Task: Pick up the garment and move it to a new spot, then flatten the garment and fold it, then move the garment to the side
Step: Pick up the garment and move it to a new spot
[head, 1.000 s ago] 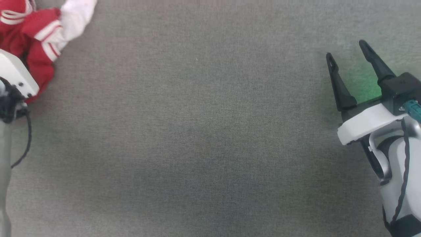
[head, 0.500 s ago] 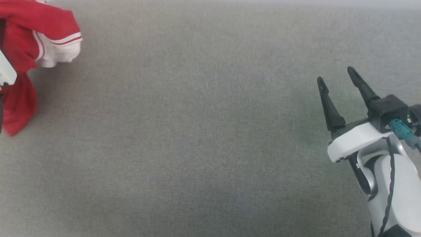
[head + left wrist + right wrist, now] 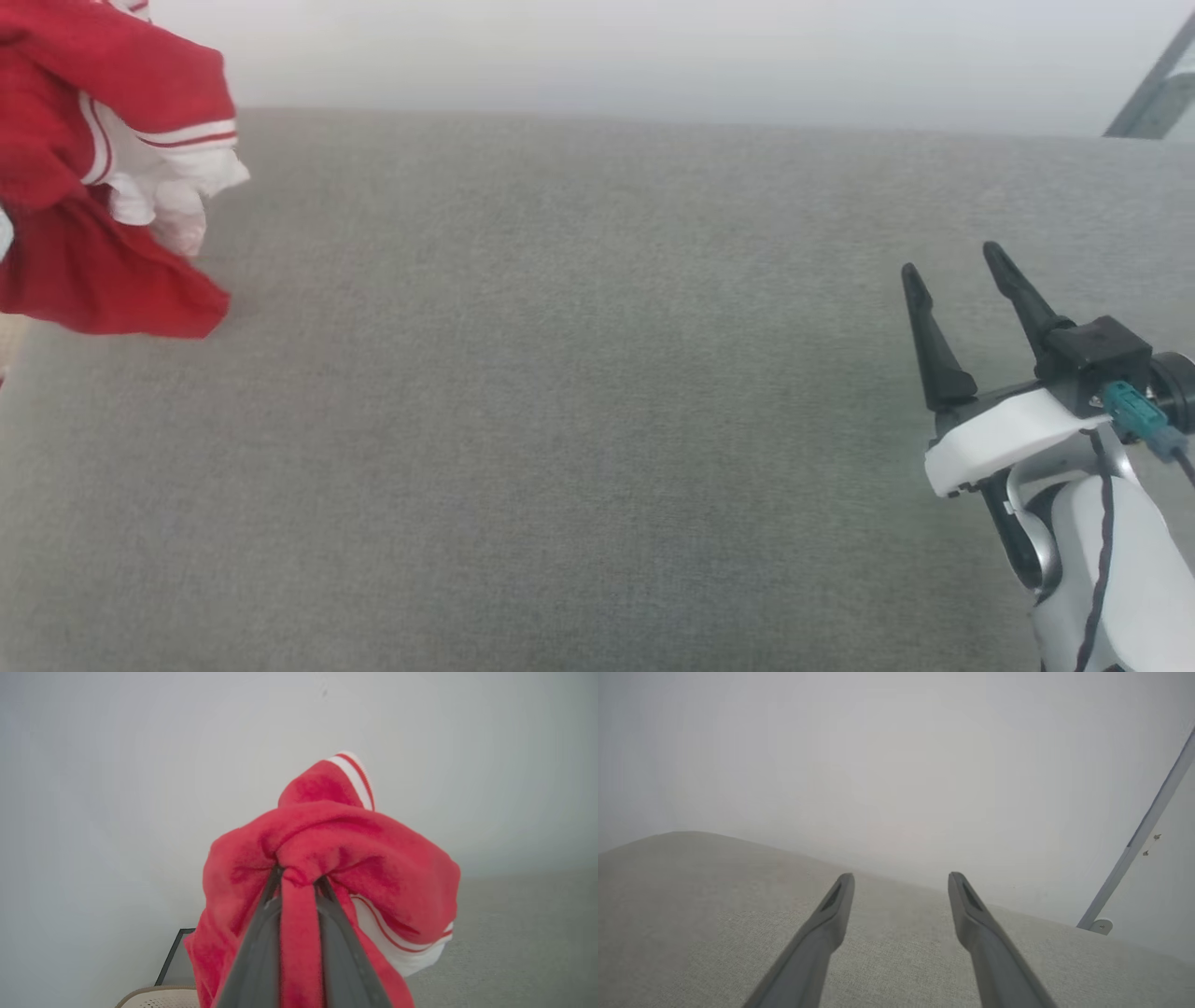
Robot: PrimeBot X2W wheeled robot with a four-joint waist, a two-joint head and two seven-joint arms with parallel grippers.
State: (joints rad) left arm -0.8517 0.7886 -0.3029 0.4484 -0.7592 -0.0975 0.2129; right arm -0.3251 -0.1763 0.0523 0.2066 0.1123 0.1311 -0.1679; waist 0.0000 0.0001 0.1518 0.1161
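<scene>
The garment (image 3: 103,187), a red T-shirt with a white sleeve and striped trim, hangs bunched at the far left of the head view, its lower hem reaching down toward the grey cloth surface (image 3: 579,401). In the left wrist view my left gripper (image 3: 297,873) is shut on a fold of the garment (image 3: 336,849), red cloth pinched between its two fingers and draped over them. My right gripper (image 3: 950,259) stands open at the right above the surface, nothing between its fingers. The right wrist view shows the right gripper (image 3: 901,877) with its jaws wide apart and nothing between them.
A pale wall (image 3: 653,56) rises behind the far edge of the surface. A slanted metal bar (image 3: 1143,826) fixed by a bracket stands at the right. A beige perforated item (image 3: 159,996) shows low in the left wrist view.
The head view has tilted up, bringing the wall into sight. The garment now hangs higher from my left gripper, more of it off the surface. My right gripper stays open.
</scene>
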